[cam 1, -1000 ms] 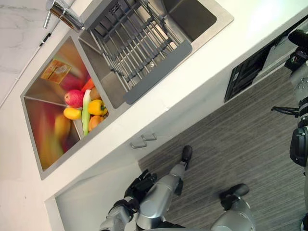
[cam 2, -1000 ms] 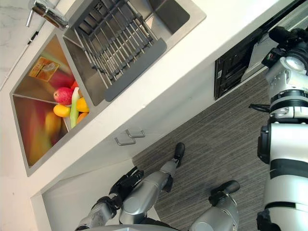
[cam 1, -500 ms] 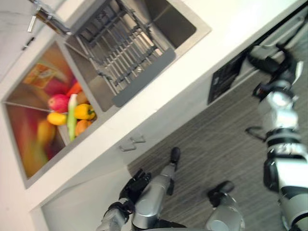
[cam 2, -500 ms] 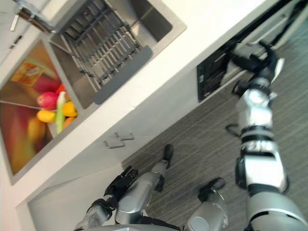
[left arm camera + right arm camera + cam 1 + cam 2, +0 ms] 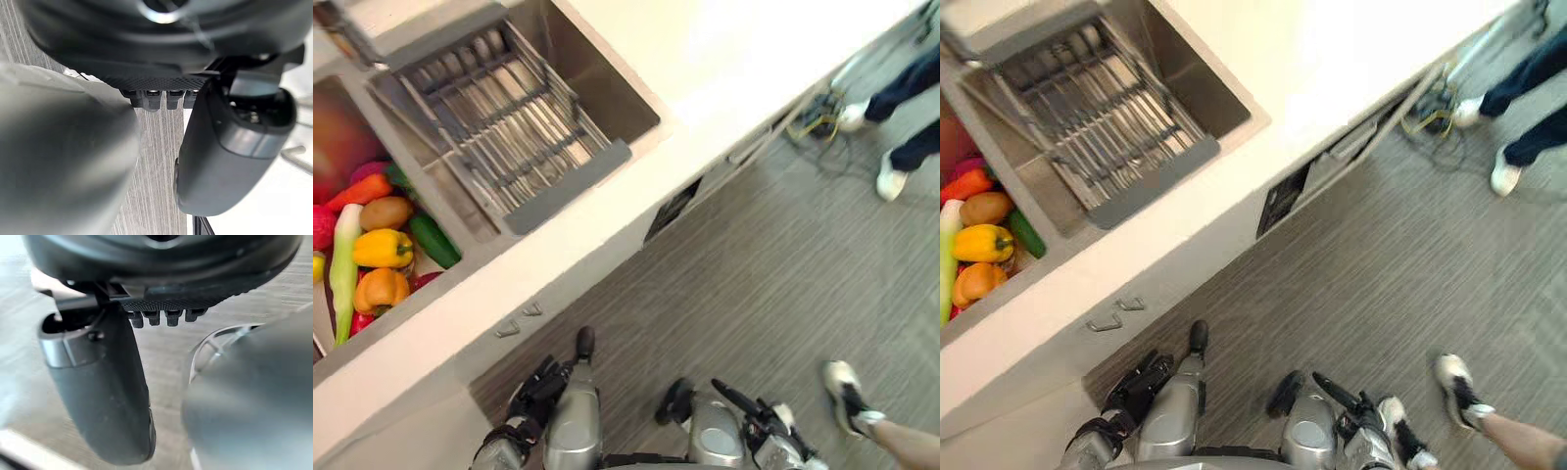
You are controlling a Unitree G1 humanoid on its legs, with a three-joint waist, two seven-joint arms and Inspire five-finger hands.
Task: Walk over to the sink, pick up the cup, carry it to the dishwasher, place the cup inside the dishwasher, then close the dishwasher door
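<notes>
The dishwasher's dark front panel [image 5: 672, 209] sits under the white counter [image 5: 724, 69], to the right of the sink [image 5: 607, 93]. Its door stands up against the cabinet front, and I cannot tell whether it is fully closed. My left hand [image 5: 536, 380] hangs low by the cabinet with its fingers relaxed and empty; its thumb [image 5: 234, 147] shows over the floor. My right hand [image 5: 744, 403] hangs low over the grey floor, fingers straight and holding nothing, thumb [image 5: 98, 387] extended.
A metal rack [image 5: 499, 127] lies across the sink, and vegetables [image 5: 382, 250] fill the basin on the left. Two cabinet handles [image 5: 521, 320] are below it. A person's shoes stand at the upper right [image 5: 891, 176] and lower right [image 5: 847, 397], with cables [image 5: 813, 117] near the counter.
The whole view has swung right along the counter. My right arm has dropped from the dishwasher's front to hang low by my body, and its hand has opened. The left hand stays low.
</notes>
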